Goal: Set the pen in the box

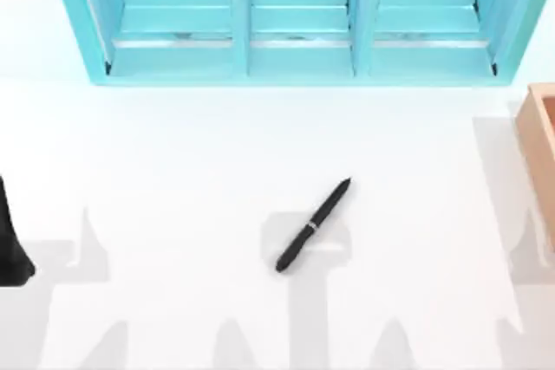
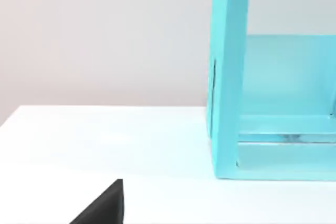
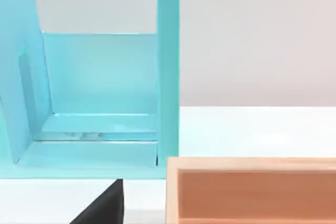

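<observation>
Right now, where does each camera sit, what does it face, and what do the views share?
Top view: above the table, looking down on the pen, shelf unit and box; left arm at the left edge.
Left wrist view: low on the left arm, facing the shelf unit's end; a dark hand part shows.
Right wrist view: low, facing shelf unit and box; a dark hand part shows.
All three share the shelf unit.

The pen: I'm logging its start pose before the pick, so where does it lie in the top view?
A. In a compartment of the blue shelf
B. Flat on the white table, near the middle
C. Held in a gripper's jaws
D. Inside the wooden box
B: the pen lies diagonally on the bare table, apart from the box at the right edge.
</observation>
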### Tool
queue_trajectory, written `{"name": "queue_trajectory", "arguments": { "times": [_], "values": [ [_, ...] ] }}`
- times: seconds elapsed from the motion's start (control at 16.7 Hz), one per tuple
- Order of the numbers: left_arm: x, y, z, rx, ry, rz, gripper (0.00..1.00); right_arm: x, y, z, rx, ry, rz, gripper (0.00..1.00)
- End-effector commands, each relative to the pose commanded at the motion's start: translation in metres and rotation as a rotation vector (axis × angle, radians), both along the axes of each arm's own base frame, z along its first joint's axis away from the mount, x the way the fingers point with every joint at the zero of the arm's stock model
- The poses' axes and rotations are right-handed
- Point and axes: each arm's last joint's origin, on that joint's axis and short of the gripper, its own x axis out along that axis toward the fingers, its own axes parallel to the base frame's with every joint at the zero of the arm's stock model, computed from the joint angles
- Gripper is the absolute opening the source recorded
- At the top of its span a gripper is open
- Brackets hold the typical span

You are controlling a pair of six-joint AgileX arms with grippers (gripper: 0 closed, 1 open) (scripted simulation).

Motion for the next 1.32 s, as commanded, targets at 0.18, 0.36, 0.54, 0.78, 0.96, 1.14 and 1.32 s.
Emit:
{"name": "queue_trajectory", "arguments": {
  "times": [0.18,0.36,0.54,0.78,0.96,1.14,1.32],
  "values": [
    [0.000,0.000,0.000,0.000,0.000,0.000,1.00,0.000,0.000,0.000,0.004,0.012,0.001,1.00],
    [0.000,0.000,0.000,0.000,0.000,0.000,1.00,0.002,0.001,0.006,0.039,0.119,0.008,1.00],
    [0.000,0.000,0.000,0.000,0.000,0.000,1.00,0.010,0.004,0.022,0.116,0.306,0.009,1.00],
    [0.000,0.000,0.000,0.000,0.000,0.000,1.00,0.038,0.014,0.062,0.260,0.582,-0.013,1.00],
    [0.000,0.000,0.000,0.000,0.000,0.000,1.00,0.076,0.029,0.098,0.382,0.769,-0.047,1.00],
    [0.000,0.000,0.000,0.000,0.000,0.000,1.00,0.126,0.057,0.127,0.492,0.939,-0.096,1.00],
    [0.000,0.000,0.000,0.000,0.000,0.000,1.00,0.178,0.100,0.140,0.569,1.100,-0.163,1.00]
  ]
}}
